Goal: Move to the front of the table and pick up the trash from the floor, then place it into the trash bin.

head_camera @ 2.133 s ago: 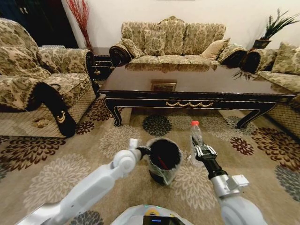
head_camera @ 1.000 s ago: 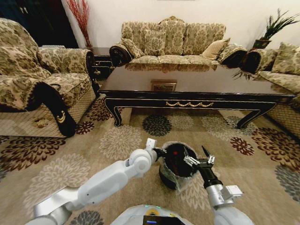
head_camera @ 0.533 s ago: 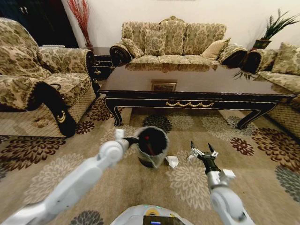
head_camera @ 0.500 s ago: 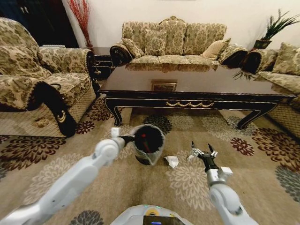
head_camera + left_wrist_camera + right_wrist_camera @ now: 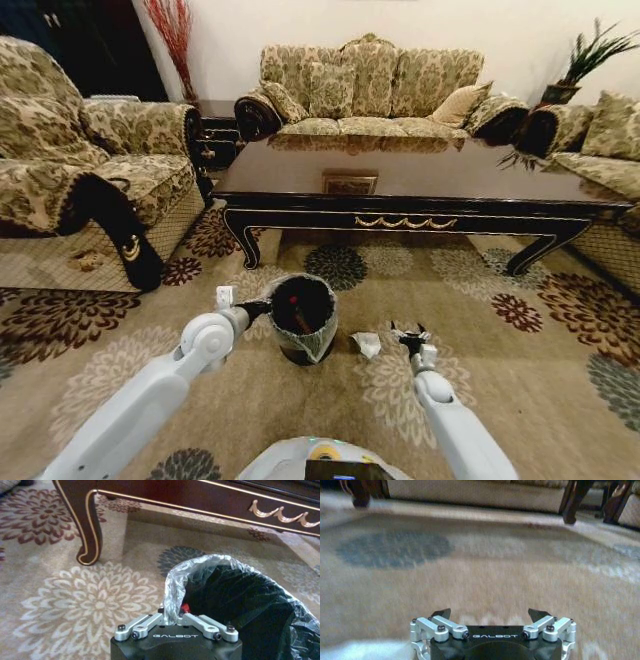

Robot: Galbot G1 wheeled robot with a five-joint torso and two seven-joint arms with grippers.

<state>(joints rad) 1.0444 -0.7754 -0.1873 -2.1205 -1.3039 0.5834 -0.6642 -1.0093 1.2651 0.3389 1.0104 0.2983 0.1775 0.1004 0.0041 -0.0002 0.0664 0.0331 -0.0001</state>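
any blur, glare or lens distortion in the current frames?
Head view: wide-angle bending at the edges; the glossy dark brown coffee table mirrors the sofa. Left wrist view: sharp; glare on the translucent liner of the black round trash bin, whose rim the left hand pinches. Right wrist view: the beige floral carpet is smeared with blur; the open right hand is sharp.

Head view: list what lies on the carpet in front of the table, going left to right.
Left claw gripping the bin's rim → trash bin → crumpled white paper → right claw, open, low over the carpet.
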